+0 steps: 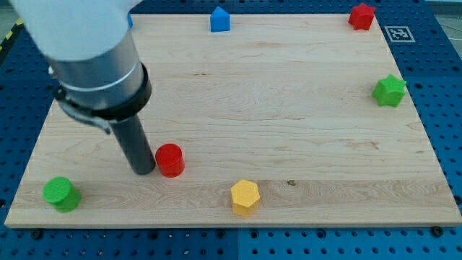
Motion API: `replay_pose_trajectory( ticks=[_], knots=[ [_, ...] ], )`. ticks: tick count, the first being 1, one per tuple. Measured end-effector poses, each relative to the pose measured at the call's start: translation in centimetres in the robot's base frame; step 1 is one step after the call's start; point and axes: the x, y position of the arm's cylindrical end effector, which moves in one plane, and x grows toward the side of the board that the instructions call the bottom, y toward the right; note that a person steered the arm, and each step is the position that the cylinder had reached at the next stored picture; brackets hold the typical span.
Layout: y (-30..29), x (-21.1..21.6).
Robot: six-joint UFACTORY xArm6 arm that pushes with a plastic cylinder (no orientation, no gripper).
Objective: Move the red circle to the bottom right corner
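Note:
The red circle [170,159] is a short red cylinder on the wooden board [289,108], left of centre near the view's bottom. My tip [143,171] rests on the board right beside the red circle's left side, touching it or nearly so. The rod rises up and to the left into the big grey and white arm body, which covers the board's upper left. The board's bottom right corner lies far to the right of the red circle.
A yellow hexagon [245,196] lies right of the red circle near the bottom edge. A green cylinder [60,193] sits at bottom left. A blue block [219,19] and a red block [362,16] are at the top, a green star [390,90] at right.

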Motion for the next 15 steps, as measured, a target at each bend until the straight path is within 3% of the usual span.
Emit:
replay_pose_trajectory(
  ticks=[3,5,8,11,15],
  knots=[
    [13.3,0.4],
    [11.2,0.8],
    [14.4,2.6],
    [22.6,2.8],
    [22.3,3.7]
  ],
)
